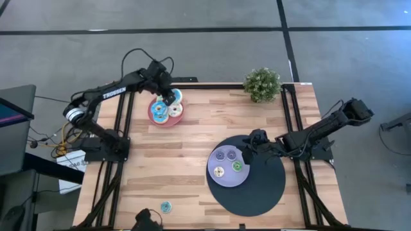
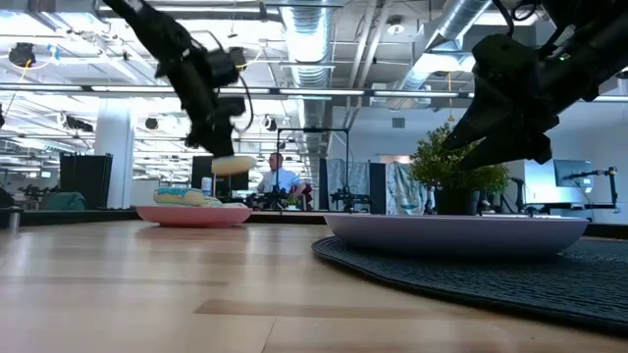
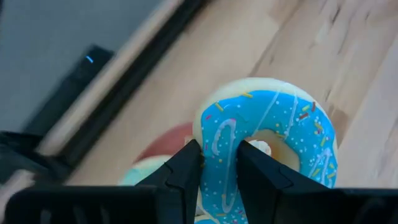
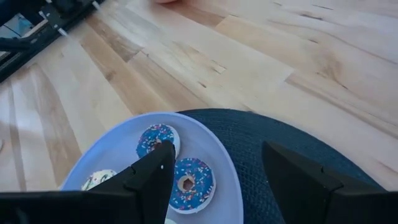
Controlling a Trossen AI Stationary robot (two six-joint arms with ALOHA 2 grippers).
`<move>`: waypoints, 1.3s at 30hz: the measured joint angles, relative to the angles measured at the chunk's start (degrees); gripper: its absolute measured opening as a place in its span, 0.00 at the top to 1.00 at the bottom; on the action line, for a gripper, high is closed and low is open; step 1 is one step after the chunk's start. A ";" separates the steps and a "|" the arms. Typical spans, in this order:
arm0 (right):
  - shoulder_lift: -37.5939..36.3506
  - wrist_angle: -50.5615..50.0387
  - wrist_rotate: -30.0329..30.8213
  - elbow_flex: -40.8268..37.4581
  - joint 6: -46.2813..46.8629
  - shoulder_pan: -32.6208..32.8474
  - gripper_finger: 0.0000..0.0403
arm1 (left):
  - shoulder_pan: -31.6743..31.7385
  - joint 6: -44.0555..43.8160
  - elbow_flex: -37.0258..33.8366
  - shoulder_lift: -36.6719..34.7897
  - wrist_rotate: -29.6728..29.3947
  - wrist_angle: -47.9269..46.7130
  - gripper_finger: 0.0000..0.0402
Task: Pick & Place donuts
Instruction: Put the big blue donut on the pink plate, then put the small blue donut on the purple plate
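My left gripper (image 1: 169, 99) hovers above the pink plate (image 1: 156, 120) at the table's far left, shut on a blue-iced donut with sprinkles (image 3: 273, 134). In the low view that donut (image 2: 232, 166) hangs clear above the plate (image 2: 191, 217). Other donuts (image 1: 158, 113) lie on the pink plate. My right gripper (image 4: 217, 152) is open above the right edge of the lavender plate (image 1: 226, 180). That plate holds two blue-purple donuts (image 4: 186, 182), a cream one (image 1: 219, 171) and a green one (image 1: 237, 167). One teal donut (image 1: 166, 206) lies flat by the table's near edge. My left gripper pinches the blue donut's ring wall (image 3: 219, 146) between its two fingers. One finger (image 3: 258, 171) stands in the hole and the other (image 3: 183, 171) is on the outer rim. The fingers come from above, and the donut is lifted clear of the pink plate.
The lavender plate sits on a round dark mat (image 1: 260, 192) at the table's right. A small potted plant (image 1: 262, 83) stands at the far edge. Bare wood lies between the two plates and along the near side. A person (image 2: 278, 176) shows far off in the room.
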 joint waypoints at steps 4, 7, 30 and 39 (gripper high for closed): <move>0.00 -0.19 -0.04 0.00 0.01 0.07 0.43 | 0.15 0.13 -0.07 4.34 2.60 0.15 0.78; 0.00 -0.19 -0.05 0.00 0.01 0.17 0.43 | -0.68 0.20 -0.09 7.23 1.55 -0.93 0.78; 0.00 -0.27 -0.19 0.00 -0.89 0.22 0.43 | -2.68 0.02 1.02 9.05 -0.06 -5.07 0.59; 0.00 -0.23 -0.19 0.00 -0.86 0.22 0.43 | -2.68 0.52 6.93 9.05 -0.04 -13.92 0.57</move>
